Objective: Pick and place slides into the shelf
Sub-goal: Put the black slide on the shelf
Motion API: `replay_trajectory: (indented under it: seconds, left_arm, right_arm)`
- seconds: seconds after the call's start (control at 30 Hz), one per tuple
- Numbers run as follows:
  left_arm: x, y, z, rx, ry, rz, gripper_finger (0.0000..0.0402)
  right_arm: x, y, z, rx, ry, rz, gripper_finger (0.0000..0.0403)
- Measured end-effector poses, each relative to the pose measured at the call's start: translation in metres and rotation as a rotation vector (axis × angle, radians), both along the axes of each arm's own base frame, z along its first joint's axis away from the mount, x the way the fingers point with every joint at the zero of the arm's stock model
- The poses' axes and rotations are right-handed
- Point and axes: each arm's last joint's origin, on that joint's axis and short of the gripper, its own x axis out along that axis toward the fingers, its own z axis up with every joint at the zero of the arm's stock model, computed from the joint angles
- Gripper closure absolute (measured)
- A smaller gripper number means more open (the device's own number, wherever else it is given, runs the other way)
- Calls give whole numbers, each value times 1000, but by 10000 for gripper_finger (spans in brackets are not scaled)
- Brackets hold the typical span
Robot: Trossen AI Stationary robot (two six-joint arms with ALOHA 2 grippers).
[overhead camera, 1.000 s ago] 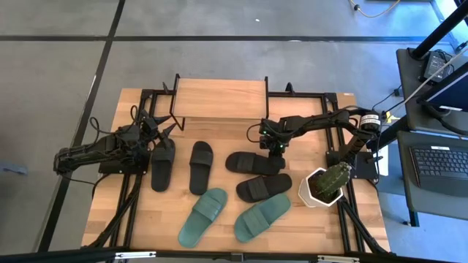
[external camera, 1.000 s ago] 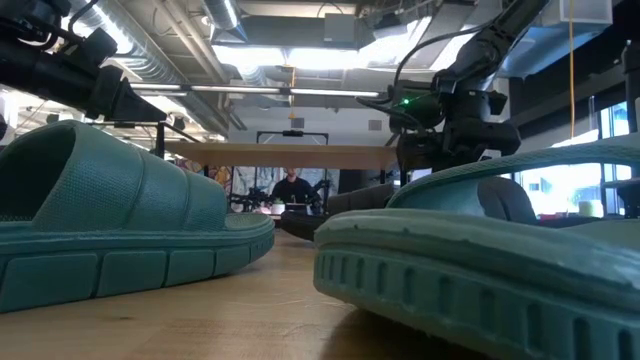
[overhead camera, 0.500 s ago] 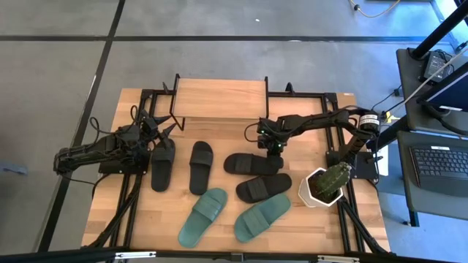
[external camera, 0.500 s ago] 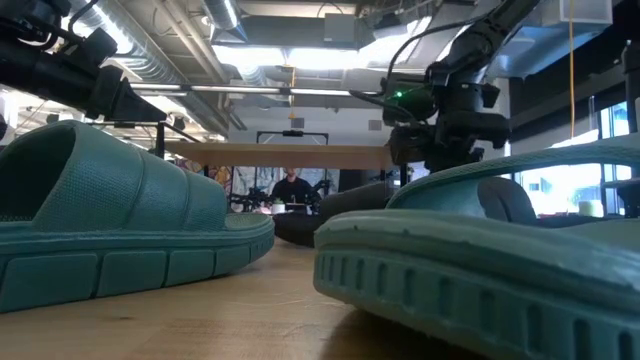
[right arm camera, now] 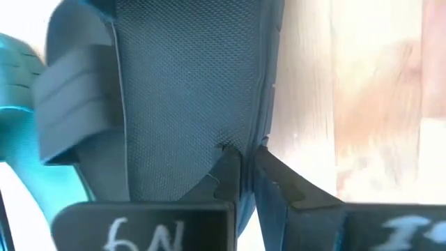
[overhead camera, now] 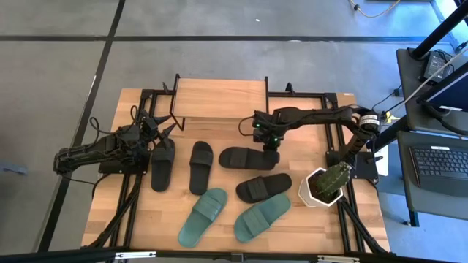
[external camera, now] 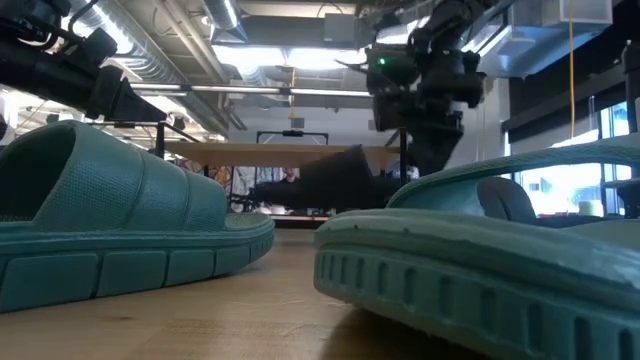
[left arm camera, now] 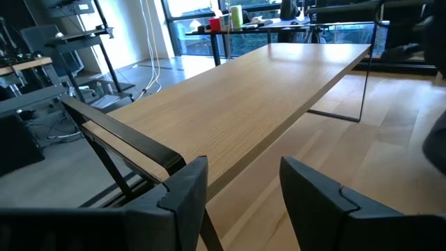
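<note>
The shelf point(overhead camera: 219, 98), a light board on thin black legs, stands at the table's far middle. My right gripper point(overhead camera: 269, 140) is shut on a black slide point(overhead camera: 245, 157) just in front of the shelf's right end. It shows raised in the low view point(external camera: 335, 180). Three more black slides point(overhead camera: 162, 164) point(overhead camera: 199, 166) point(overhead camera: 263, 188) and two teal slides point(overhead camera: 205, 215) point(overhead camera: 262, 217) lie flat on the table. My left gripper point(overhead camera: 167, 126) waits open at the shelf's left end, its fingers on either side of the shelf's near edge point(left arm camera: 265, 104) without touching. My right gripper pinches the black slide's sole rim point(right arm camera: 254, 146) between its two fingers, at the end away from the strap point(right arm camera: 77, 104). The fingers come steeply from above. The slide hangs off the gripper toward the table's left, tilted, and appears lifted clear of the table.
A potted cactus point(overhead camera: 327, 184) stands at the right, near the right arm's base. Black frame rails run along both sides of the table. Bare wood lies under and before the shelf.
My right gripper has risen and gone toward the table's left and far edge, toward the shelf. The black slide has come up off the table with it and shifted left, away from the black slide beside it.
</note>
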Motion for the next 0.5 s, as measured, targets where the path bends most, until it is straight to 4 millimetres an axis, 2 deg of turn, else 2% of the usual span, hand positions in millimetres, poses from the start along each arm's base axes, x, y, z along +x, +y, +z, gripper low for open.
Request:
replay_trajectory:
  seconds: [0.17,0.37,0.5]
  left_arm:
    - [0,0,0,0,0,0,230]
    - [0,0,0,0,0,0,230]
    - [0,0,0,0,0,0,230]
  right_arm:
    - [8,0,10,-29,-50,7,375]
    - [8,-1,12,-29,-39,-32,375]
    - [9,6,11,-20,-27,-27,375]
